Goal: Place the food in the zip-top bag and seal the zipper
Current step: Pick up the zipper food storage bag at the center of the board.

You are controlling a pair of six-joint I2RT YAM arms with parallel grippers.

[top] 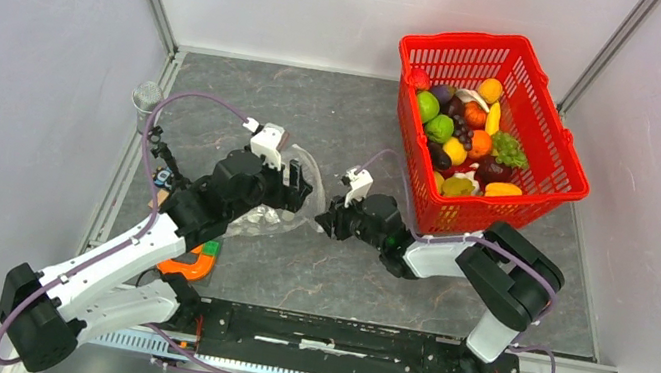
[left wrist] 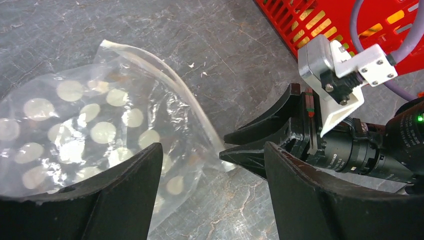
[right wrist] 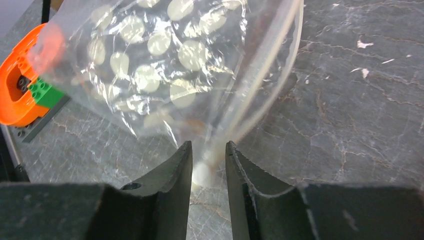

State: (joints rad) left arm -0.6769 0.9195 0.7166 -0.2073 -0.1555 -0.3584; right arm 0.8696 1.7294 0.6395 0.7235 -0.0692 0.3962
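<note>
The zip-top bag (top: 275,206) stands puffed up on the dark table between my two grippers, clear with white dots (left wrist: 90,130) (right wrist: 165,65). Its zipper (left wrist: 175,82) (right wrist: 292,50) runs along the mouth edge down to a corner. My right gripper (top: 329,215) (right wrist: 208,145) stands with that corner between its jaws, a narrow gap still showing, seen from the left wrist too as my right gripper (left wrist: 222,150). My left gripper (top: 301,187) (left wrist: 212,147) hangs wide open over the bag's edge, holding nothing. The food (top: 462,133) is piled in the red basket (top: 556,148).
The red mesh basket (left wrist: 320,20) stands at the back right, close behind my right arm. A flat orange toy with a green block (top: 190,262) (right wrist: 15,90) lies near the left arm's base. A grey cylinder (top: 147,97) stands at the left edge.
</note>
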